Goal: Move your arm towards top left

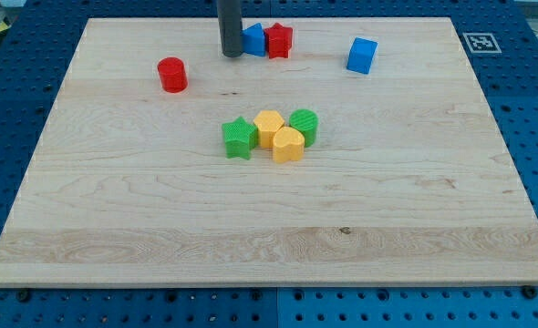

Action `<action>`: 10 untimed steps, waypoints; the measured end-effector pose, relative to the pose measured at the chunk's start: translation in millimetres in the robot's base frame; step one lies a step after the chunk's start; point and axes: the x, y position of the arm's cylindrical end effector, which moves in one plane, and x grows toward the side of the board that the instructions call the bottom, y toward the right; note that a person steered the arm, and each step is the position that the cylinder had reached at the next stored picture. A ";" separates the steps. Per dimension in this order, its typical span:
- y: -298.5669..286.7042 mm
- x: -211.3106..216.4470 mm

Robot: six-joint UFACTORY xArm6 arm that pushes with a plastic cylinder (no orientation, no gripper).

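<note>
My tip point(232, 55) near the board's point(114, 228) top edge, touching the blue block point(253, 39) on its left; red star point(278, 40) right of that. Blue cube point(362, 55) toward top right, red cylinder point(171, 74) toward top left. Mid-board cluster: green star point(240, 138), yellow hexagon point(269, 127), yellow heart point(288, 145), green cylinder point(305, 126), left to right.

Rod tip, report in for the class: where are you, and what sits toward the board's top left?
My tip at the view's top, touching blue block. Red star just beyond. Red cylinder lower left of tip. Top-left corner unobstructed.

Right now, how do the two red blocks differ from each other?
The red cylinder is round; the red star has points. The red cylinder stands alone toward the view's left, while the red star touches a blue block near the view's top. My tip sits just left of that blue block, well away from the red cylinder. Both are red and similar in size.
</note>
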 end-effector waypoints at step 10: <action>-35.1 0.0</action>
